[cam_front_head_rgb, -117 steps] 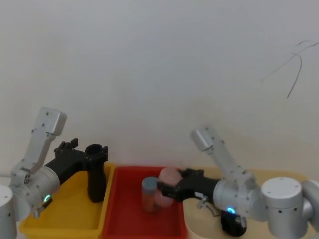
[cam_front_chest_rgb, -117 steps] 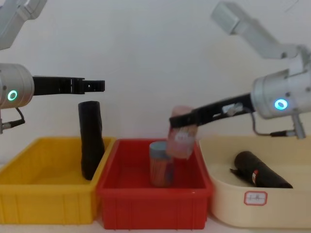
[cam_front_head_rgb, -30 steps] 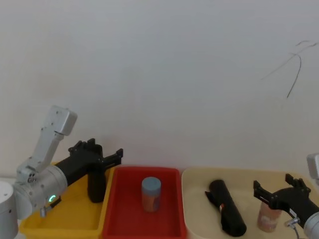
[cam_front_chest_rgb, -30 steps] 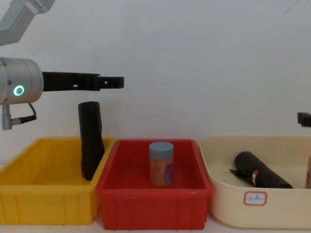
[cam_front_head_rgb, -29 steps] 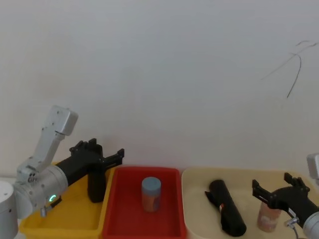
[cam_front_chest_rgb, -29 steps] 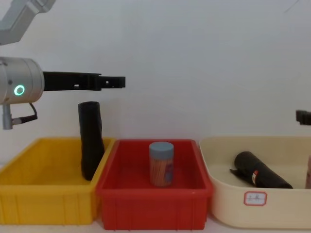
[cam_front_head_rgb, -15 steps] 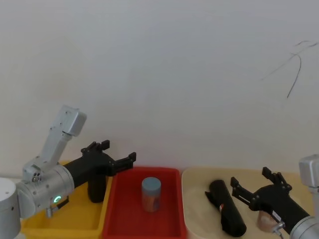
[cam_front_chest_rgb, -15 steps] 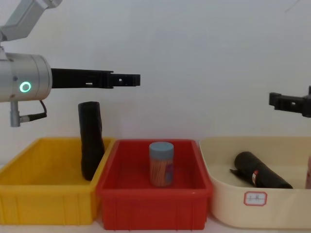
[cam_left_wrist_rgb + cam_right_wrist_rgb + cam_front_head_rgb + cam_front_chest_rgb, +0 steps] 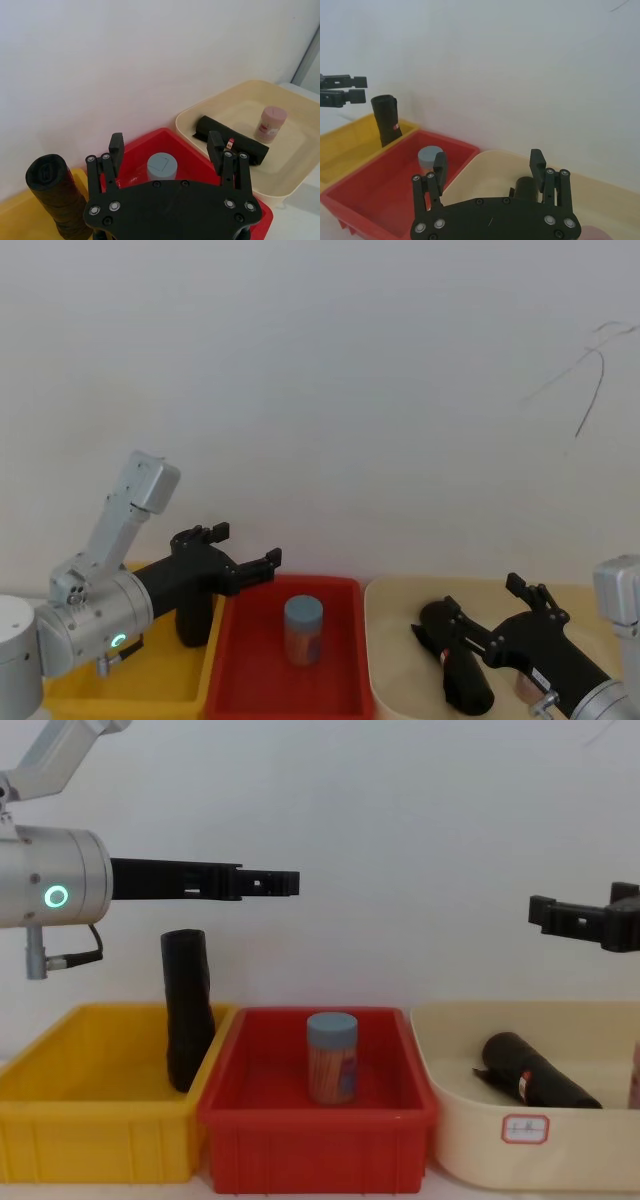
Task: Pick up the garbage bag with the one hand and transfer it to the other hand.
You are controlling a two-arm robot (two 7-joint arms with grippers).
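Bright, even, diffuse light; faint soft shadows; sharp, no glare.

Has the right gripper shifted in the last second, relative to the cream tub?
Yes. The right gripper has risen and swung toward the robot's left; it hangs open above the cream tub, over the garbage bag.

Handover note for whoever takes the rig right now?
Left gripper: open, empty, in the air over the yellow bin and red bin.
Right gripper: open, empty, in the air above the cream tub.
Garbage bag: lying in the cream tub, red label visible, untouched.
Red-labelled black roll stands in the yellow bin; a capped jar in the red bin.
Done: pink jar put in the cream tub. Left: pick up the bag, hand over.
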